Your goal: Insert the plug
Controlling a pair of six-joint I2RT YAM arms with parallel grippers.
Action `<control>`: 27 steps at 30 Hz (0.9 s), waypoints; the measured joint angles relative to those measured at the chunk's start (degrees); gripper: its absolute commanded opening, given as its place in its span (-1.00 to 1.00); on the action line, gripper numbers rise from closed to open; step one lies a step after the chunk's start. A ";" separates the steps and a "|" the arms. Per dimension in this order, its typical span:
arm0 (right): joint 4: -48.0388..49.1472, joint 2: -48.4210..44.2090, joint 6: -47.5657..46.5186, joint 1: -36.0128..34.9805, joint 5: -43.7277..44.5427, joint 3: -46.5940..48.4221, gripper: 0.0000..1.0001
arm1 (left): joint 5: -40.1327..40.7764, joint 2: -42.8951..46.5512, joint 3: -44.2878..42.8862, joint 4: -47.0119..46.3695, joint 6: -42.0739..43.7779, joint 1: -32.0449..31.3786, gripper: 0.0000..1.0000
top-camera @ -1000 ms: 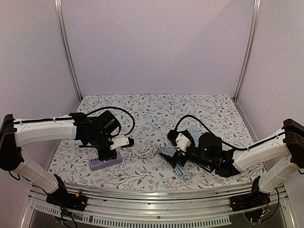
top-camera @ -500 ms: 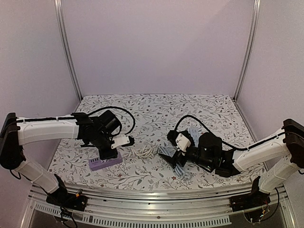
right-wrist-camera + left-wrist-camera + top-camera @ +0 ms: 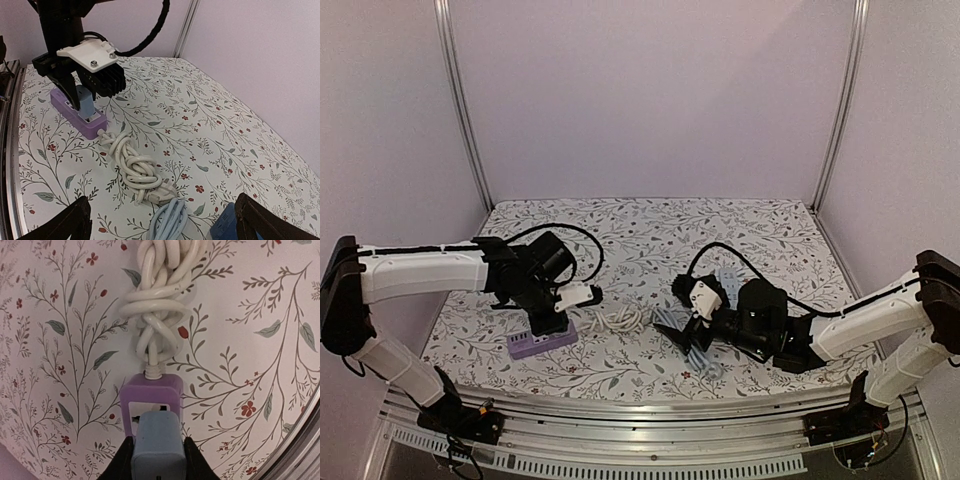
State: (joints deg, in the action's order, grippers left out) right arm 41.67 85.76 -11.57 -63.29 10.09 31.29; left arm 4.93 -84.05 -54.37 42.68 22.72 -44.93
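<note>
Left gripper (image 3: 156, 460) is clamped on the plug (image 3: 156, 447), one black finger on each side of its pale-blue body. I see the plug standing upright on the top face of the purple power strip (image 3: 150, 395), at the end where the strip's cord comes out. A white socket panel shows just ahead of the plug on the strip. From these views I cannot tell whether the prongs are fully in.

The white cord (image 3: 137, 167) leaves that end of the power strip and lies knotted in a loose bundle just beside it, on the flowered tablecloth (image 3: 650, 235).

Right gripper (image 3: 678, 310) is well apart from the power strip, on the far side of the cord bundle and high over the cloth. Its fingers (image 3: 75, 222) are spread wide and hold nothing.

A coiled light-blue cable (image 3: 170, 220) lies beyond the cord bundle from the power strip, under the right gripper. A dark-blue block (image 3: 225, 229) sits beside the cable; only its corner shows.
</note>
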 measured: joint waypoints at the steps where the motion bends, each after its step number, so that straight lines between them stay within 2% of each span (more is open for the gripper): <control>1: 0.00 0.00 0.02 0.00 0.00 0.00 0.98 | 0.00 0.00 0.00 0.00 -0.07 0.00 -1.00; 27: -0.02 0.00 0.20 0.00 -0.39 0.00 0.98 | -1.88 -1.18 1.22 -1.66 -1.40 0.24 -1.00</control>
State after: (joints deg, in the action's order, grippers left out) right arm 41.65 85.76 -11.38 -63.29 9.69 31.29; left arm 3.05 -85.23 -53.15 41.01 21.32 -44.69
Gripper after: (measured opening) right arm 0.989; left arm 0.281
